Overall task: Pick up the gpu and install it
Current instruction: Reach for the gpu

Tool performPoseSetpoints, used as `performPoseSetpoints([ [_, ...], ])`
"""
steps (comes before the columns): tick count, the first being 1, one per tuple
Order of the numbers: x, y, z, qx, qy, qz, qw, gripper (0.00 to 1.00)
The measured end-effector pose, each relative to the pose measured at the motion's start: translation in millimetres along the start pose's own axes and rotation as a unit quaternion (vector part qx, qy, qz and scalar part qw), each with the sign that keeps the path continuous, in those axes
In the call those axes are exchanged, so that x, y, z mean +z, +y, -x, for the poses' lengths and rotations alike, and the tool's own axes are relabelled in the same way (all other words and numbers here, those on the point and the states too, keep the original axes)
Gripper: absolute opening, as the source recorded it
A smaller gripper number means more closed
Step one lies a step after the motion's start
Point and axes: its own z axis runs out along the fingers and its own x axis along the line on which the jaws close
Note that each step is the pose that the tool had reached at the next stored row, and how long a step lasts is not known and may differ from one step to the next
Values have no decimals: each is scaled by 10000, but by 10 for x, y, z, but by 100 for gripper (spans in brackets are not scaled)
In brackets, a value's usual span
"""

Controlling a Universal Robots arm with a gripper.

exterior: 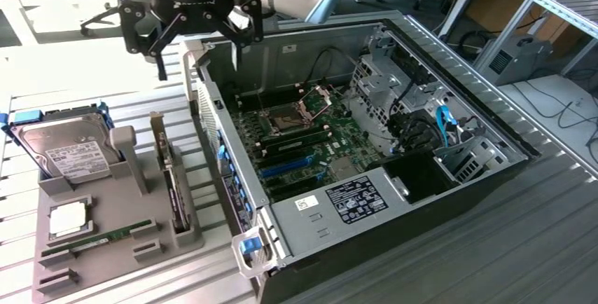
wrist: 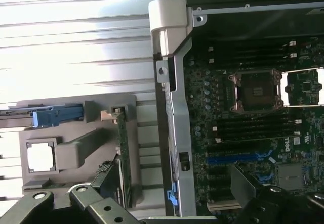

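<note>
Hovering over the far-left corner of the computer case [exterior: 323, 237], jaws gape wide, empty; gpu [exterior: 175, 192] stands edgewise in grey holder [exterior: 112, 248], hard-drive label [exterior: 77, 158] unreadable.

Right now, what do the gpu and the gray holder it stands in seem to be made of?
The gpu: dark circuit board, probably fibreglass laminate, with a silvery, seemingly metal end bracket. The gray holder: matte, uniformly gray, blocky slots, likely moulded or printed plastic.

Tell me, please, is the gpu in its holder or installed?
Not installed: the gpu stands on edge in the gray holder, outside the computer case.
</note>
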Motion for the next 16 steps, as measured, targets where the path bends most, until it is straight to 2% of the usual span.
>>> performPoseSetpoints([
  [16,-7,-20,-259,0,-8,1,10000,99],
])
